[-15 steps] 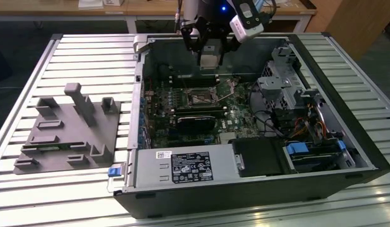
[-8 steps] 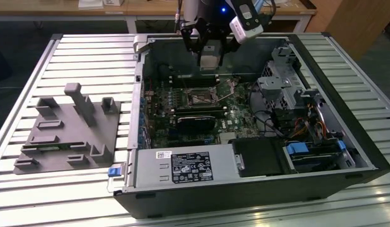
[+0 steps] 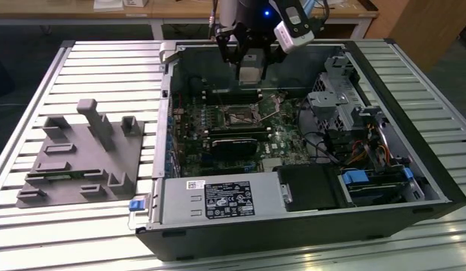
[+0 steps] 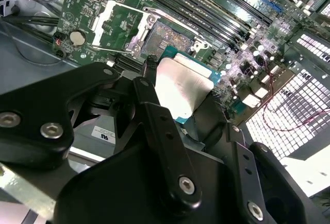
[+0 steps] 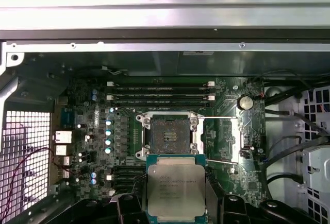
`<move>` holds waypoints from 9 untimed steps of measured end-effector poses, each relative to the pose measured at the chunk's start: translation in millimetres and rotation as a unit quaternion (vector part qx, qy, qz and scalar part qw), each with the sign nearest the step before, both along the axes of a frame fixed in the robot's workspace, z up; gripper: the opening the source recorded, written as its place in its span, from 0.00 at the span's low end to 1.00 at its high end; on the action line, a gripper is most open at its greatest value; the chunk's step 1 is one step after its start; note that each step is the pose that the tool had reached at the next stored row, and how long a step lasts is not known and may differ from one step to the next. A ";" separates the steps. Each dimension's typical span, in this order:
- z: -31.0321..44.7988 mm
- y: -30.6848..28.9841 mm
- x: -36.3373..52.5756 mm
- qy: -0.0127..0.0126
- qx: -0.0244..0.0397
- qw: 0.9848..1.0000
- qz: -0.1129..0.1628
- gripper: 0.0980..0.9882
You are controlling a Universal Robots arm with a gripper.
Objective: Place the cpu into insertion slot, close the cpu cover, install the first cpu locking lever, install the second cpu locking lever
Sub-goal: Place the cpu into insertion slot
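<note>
One cpu (image 5: 175, 189), one insertion slot (image 5: 167, 136), one computer case (image 3: 293, 232), one grey fixture (image 3: 82, 155).

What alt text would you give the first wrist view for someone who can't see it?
The gripper holds the cpu, silver-grey top showing, over a green motherboard inside an open computer case. The square insertion slot close to the chip is empty and uncovered, with memory slots beside it.

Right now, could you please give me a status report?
Gripper shut on cpu, above board. Socket empty, cover open. Nothing between cpu and socket.
</note>
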State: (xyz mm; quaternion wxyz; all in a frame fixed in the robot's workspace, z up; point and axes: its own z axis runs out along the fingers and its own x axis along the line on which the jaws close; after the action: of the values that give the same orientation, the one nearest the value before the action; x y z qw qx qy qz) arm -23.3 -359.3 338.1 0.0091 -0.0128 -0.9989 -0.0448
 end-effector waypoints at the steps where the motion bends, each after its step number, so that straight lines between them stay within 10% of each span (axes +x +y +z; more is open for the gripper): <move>1: -0.3 0.0 0.0 0.000 0.000 1.000 0.000 0.49; 9: -2.1 0.0 0.0 0.000 0.000 1.000 0.000 0.49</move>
State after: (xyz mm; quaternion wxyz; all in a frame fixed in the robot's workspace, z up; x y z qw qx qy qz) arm -23.3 -359.3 335.9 0.0091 -0.0128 -0.9989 -0.0448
